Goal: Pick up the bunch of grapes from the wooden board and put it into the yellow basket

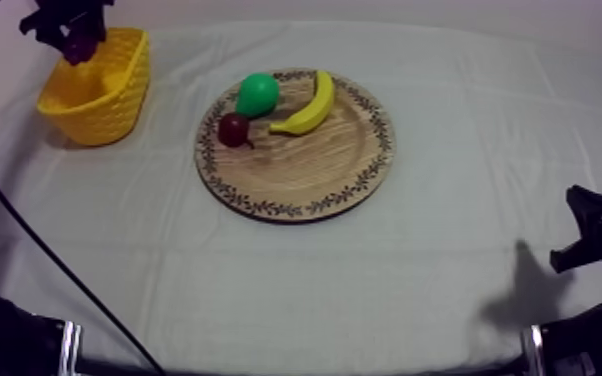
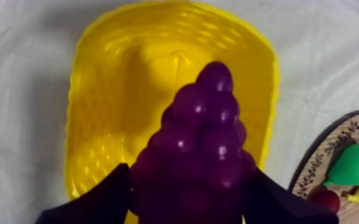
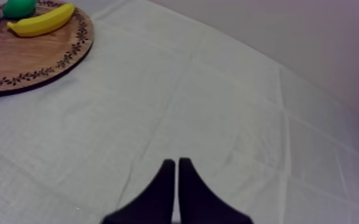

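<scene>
My left gripper (image 1: 77, 42) hangs over the yellow basket (image 1: 105, 95) at the table's far left, shut on the purple bunch of grapes (image 2: 198, 149). In the left wrist view the grapes sit between my two black fingers (image 2: 98, 199), right above the basket's hollow (image 2: 128, 89). The round wooden board (image 1: 305, 165) lies mid-table. My right gripper (image 3: 176, 170) rests low at the right side, fingers together as a narrow wedge over bare cloth.
On the board's far side lie a green pear (image 1: 258, 93), a banana (image 1: 310, 105) and a small red fruit (image 1: 233, 129). Open cloth stretches between the board and the right arm (image 1: 600, 240).
</scene>
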Action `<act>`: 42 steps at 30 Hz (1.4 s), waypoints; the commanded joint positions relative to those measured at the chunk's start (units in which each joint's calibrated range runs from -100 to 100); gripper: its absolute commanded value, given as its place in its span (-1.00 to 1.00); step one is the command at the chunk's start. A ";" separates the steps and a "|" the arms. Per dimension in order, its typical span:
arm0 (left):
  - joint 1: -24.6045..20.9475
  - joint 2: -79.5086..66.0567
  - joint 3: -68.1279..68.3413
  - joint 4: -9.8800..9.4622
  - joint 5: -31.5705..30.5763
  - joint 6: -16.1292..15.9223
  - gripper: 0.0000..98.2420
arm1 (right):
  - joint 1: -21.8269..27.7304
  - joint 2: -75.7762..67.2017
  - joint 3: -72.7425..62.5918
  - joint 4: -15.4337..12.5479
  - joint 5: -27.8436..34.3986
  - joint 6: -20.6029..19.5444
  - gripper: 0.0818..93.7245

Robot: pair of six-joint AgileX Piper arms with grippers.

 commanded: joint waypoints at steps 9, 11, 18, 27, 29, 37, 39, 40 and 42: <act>-1.25 8.93 -0.55 0.47 -1.65 0.58 0.43 | 0.00 0.00 0.00 -0.01 -0.01 0.01 -0.99; -1.48 10.18 -0.74 0.72 -2.04 0.59 0.53 | 0.00 0.00 0.00 -0.01 -0.01 0.01 -0.99; -2.42 9.46 1.68 1.66 -5.19 0.86 0.79 | 0.00 0.00 0.00 -0.01 -0.01 0.01 -0.99; -2.79 -6.40 16.79 2.87 -14.62 0.51 0.80 | 0.00 0.00 0.00 -0.01 -0.01 0.01 -0.99; -3.02 -11.15 21.51 3.52 -17.10 0.51 0.77 | 0.00 0.00 0.00 -0.01 -0.01 0.01 -0.99; -3.65 -31.29 41.24 5.34 -26.12 -1.43 0.42 | 0.00 0.00 0.00 -0.01 -0.01 0.01 -0.99; -3.51 -36.51 46.42 5.50 -28.90 -2.27 0.29 | 0.00 0.00 0.00 -0.01 -0.01 0.01 -0.99; -3.33 -39.19 49.13 5.55 -30.60 -2.66 0.23 | 0.00 0.00 0.00 -0.01 -0.01 0.01 -0.99; -2.63 -44.49 54.70 5.46 -34.60 -3.32 0.11 | 0.00 0.00 0.00 -0.01 -0.01 0.01 -0.99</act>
